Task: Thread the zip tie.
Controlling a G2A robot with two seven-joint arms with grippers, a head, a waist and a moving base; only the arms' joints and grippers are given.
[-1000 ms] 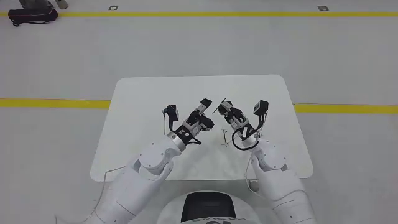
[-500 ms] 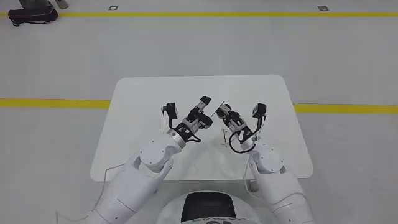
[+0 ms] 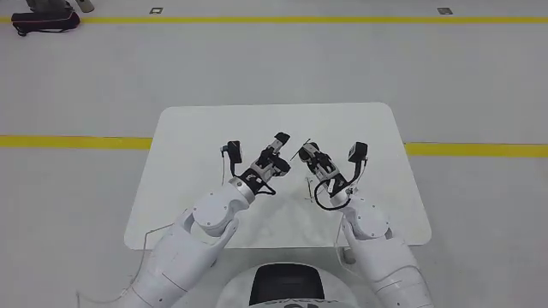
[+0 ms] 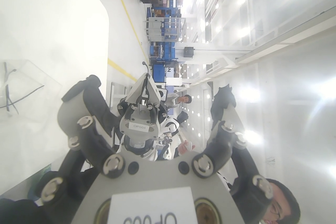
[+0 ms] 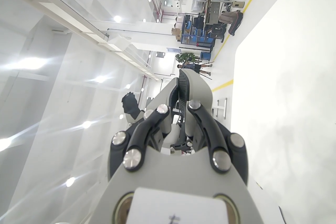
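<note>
A thin black zip tie (image 3: pixel 300 147) sticks out of my right gripper (image 3: pixel 306 150), which is shut on it above the middle of the white table (image 3: pixel 197 137). In the left wrist view, the right gripper (image 4: pixel 145 76) points straight at the camera, with the tie's tip (image 4: pixel 145 67) showing past its fingertips. My left gripper (image 3: pixel 278 144) hovers just left of it, open, its two fingers (image 4: pixel 81 93) spread wide on either side of the right gripper. In the right wrist view, the right gripper (image 5: pixel 183 79) has its ribbed pads pressed together.
A clear bag holding loose black zip ties (image 4: pixel 15 96) (image 3: pixel 308 190) lies on the table under the right arm. The table's rounded far corner (image 4: pixel 105 12) borders a floor with a yellow line (image 3: pixel 77 142).
Both arms have shifted slightly to the left. The right gripper, with the tie, has edged closer to the open left gripper.
</note>
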